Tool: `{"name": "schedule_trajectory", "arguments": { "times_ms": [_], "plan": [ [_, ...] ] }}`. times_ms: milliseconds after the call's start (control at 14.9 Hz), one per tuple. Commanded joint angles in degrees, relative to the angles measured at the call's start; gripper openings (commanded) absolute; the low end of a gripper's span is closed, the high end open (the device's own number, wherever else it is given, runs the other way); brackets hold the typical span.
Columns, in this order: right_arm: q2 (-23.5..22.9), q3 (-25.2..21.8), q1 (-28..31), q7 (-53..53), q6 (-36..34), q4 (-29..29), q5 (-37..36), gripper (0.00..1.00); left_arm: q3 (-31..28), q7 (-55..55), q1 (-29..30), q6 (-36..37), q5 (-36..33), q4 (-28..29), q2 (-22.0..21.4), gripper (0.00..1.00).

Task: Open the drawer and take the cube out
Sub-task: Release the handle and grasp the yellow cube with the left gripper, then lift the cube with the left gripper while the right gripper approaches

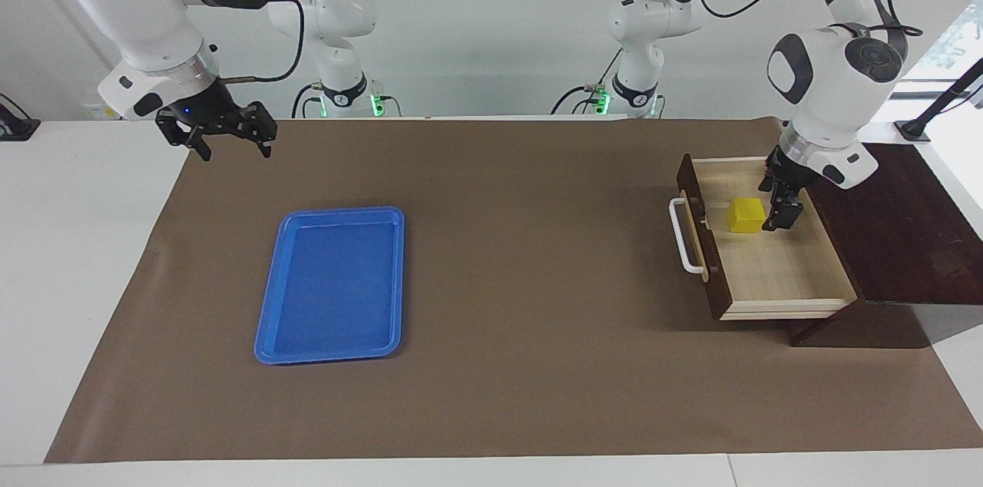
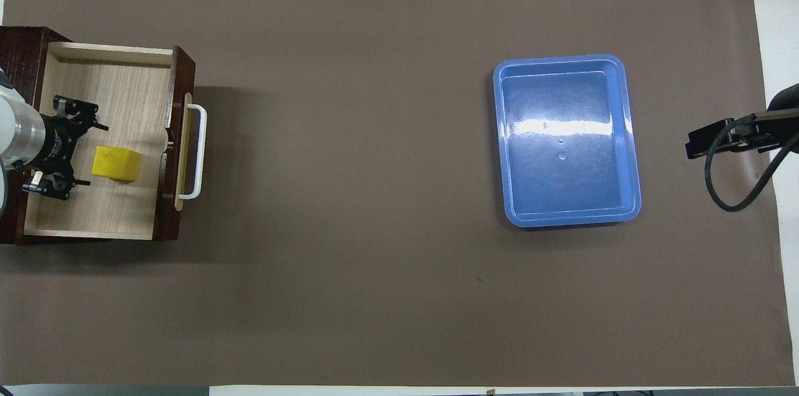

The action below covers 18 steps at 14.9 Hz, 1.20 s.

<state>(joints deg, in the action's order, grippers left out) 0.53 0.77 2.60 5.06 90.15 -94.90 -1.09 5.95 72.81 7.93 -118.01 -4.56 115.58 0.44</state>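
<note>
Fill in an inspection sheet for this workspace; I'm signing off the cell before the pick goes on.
Surface: brown mat over a white table, flat.
Drawer: pulled open, white handle facing the tray.
Cube: yellow, resting in the drawer.
Clutter: blue tray, nothing in it.
Left gripper: above the drawer, near the cube, open.
Right gripper: waiting in the air over the mat's edge, open.
Cables: black leads along both arms.
Surroundings: white wall; a window to one side.
</note>
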Motion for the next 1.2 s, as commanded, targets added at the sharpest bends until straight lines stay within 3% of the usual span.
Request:
{"name": "schedule_trajectory", "arguments": {
  "times_ms": [0,201,268,535,669,870,1138],
  "plan": [
    [1.1,0.5,0.1,-3.1,0.8,-1.7,0.0,1.00,0.1,2.3,0.3,-2.2,0.8,3.7,-1.8,1.00],
    [1.1,0.7,-1.9,-12.9,0.7,-2.4,0.3,1.00,0.1,2.5,0.5,-3.1,0.8,4.3,-1.6,1.00],
    [1.1,0.7,-2.5,-16.5,0.8,-2.7,1.1,1.00,0.1,2.6,0.6,-3.5,0.8,4.5,-1.5,0.95],
    [0.5,0.8,-6.3,-32.7,2.3,-4.3,6.4,1.00,0.1,7.3,1.0,-5.6,0.8,3.7,-0.6,0.05],
    [-0.6,0.8,-8.5,-42.8,3.9,-4.9,9.6,1.00,0.1,8.0,0.0,0.3,0.8,-2.2,1.5,0.00],
    [-2.2,0.8,-12.6,-56.3,8.4,-6.1,13.9,1.00,0.4,13.6,-3.3,15.6,0.9,-16.9,4.6,0.00],
    [-5.4,0.8,-18.0,-75.2,15.7,-6.7,21.3,1.00,0.4,29.4,-12.5,19.7,1.0,-19.2,3.7,0.00]
  ]
}}
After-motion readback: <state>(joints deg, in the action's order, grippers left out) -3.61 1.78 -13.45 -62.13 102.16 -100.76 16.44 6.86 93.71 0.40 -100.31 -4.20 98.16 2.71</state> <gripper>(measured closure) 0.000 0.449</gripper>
